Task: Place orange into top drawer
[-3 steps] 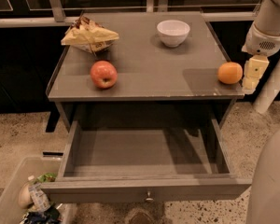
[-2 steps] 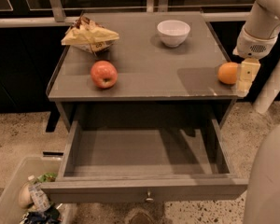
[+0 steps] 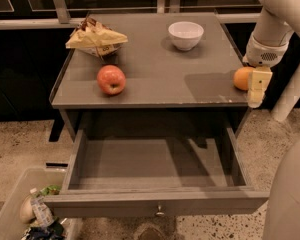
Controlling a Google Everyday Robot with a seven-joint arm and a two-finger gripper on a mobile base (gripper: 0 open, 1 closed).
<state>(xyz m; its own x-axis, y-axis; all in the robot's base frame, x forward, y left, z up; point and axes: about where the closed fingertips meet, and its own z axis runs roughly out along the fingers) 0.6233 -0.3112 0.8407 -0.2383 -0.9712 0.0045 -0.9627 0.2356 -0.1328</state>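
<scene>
The orange (image 3: 241, 78) sits at the right front corner of the grey table top (image 3: 155, 69). My gripper (image 3: 256, 86) hangs at the table's right edge, right beside the orange and partly in front of it, its pale fingers (image 3: 258, 84) pointing down. The top drawer (image 3: 155, 174) is pulled wide open below the table top, with nothing in it. Its front panel carries a small metal knob (image 3: 160, 211).
A red-and-yellow apple (image 3: 111, 79) lies at the table's left front. A yellow snack bag (image 3: 95, 36) is at the back left, a white bowl (image 3: 185, 35) at the back. A clear bin (image 3: 27, 211) of trash stands on the floor at lower left.
My gripper has moved left and down from off the table's right side, closing in on the orange. The orange, apple and drawer have not moved.
</scene>
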